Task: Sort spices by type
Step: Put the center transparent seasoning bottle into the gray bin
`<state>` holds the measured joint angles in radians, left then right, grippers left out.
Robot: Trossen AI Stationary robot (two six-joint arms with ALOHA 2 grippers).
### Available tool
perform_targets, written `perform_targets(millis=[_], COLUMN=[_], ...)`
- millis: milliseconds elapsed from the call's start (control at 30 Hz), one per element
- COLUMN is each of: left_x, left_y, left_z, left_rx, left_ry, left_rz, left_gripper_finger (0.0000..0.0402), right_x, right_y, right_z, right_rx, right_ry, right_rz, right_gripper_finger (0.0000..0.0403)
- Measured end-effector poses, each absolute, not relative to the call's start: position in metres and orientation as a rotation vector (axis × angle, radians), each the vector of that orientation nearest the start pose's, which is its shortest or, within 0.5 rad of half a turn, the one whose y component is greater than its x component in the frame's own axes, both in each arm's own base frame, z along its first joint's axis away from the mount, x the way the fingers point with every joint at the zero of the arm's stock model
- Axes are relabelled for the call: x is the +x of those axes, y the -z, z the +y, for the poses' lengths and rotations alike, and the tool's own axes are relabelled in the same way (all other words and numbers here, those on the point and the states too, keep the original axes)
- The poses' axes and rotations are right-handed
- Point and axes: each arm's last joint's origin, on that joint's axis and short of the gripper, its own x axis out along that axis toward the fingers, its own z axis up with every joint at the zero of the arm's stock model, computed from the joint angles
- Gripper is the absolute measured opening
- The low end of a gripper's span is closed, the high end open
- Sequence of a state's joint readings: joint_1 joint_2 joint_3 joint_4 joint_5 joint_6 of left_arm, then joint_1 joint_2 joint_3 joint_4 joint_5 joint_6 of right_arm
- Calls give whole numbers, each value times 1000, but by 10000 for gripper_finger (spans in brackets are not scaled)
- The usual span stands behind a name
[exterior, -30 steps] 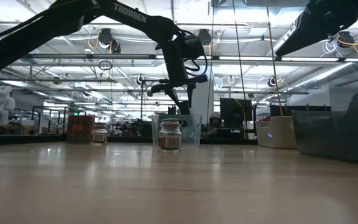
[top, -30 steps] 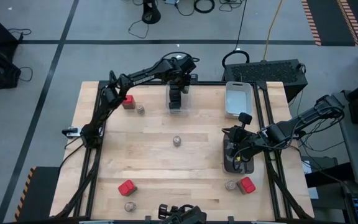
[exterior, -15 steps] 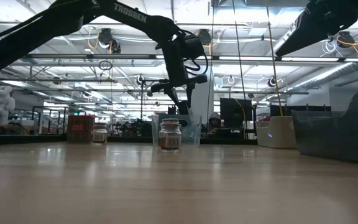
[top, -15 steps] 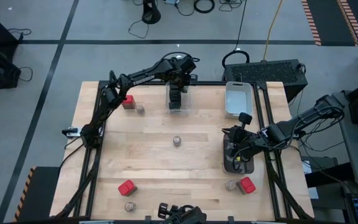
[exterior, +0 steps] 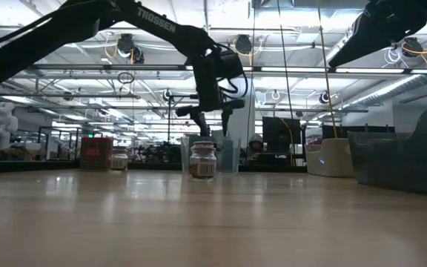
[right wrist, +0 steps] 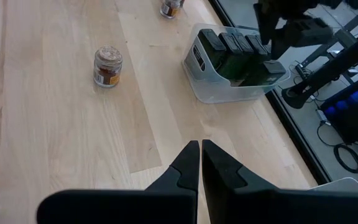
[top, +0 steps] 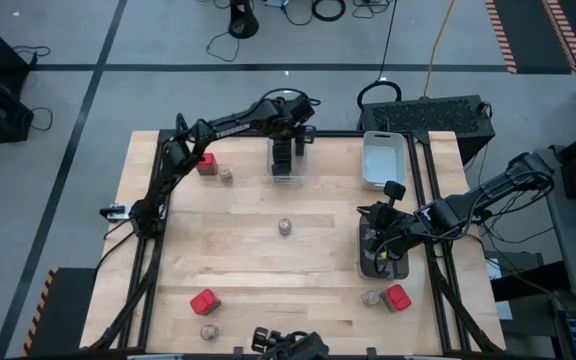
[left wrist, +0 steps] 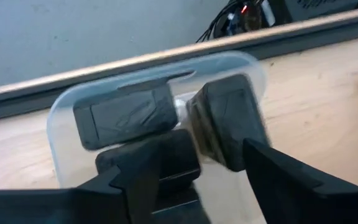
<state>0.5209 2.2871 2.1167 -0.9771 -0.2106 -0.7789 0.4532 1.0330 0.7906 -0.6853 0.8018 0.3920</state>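
High view shows the table from above. Going from the left, a red tin and a small jar stand close together at about 11 o'clock of the table. A second red tin and a jar stand near 7 o'clock.

The left gripper hangs above the clear bin at 12 o'clock. In the left wrist view its fingers are spread apart and hold nothing; below them, dark tins lie inside this bin. One jar stands alone in the middle of the table; in the low view it is in front of the bin.

At 1 o'clock there is a white bin. The right gripper rests over a dark bin at about 4 o'clock. In the right wrist view its fingers are pressed together, with nothing between them. Near 5 o'clock a jar and a red tin stand just beside each other.
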Motion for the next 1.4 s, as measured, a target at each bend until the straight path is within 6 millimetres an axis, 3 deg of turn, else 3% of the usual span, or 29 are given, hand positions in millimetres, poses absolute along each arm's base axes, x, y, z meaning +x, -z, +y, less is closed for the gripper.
perform_targets(millis=[233,700,1133,1400], left_x=[420,422,420,385], left_y=[-237,-278,-351,-391], left_z=[249,246,161,110], left_rx=[-796,-654,-322,-204], left_ry=[-1041,-938,-797,-785], left_rz=[831,766,740,815], left_gripper_finger=[249,249,249,249], right_x=[180,180,181,182], right_y=[-259,-259,-260,-261], right_z=[64,64,65,65], right_rx=[-178,-177,-159,-147], right_ry=[458,458,459,460], right_rz=[669,669,653,636], right_gripper_finger=[0,0,0,0])
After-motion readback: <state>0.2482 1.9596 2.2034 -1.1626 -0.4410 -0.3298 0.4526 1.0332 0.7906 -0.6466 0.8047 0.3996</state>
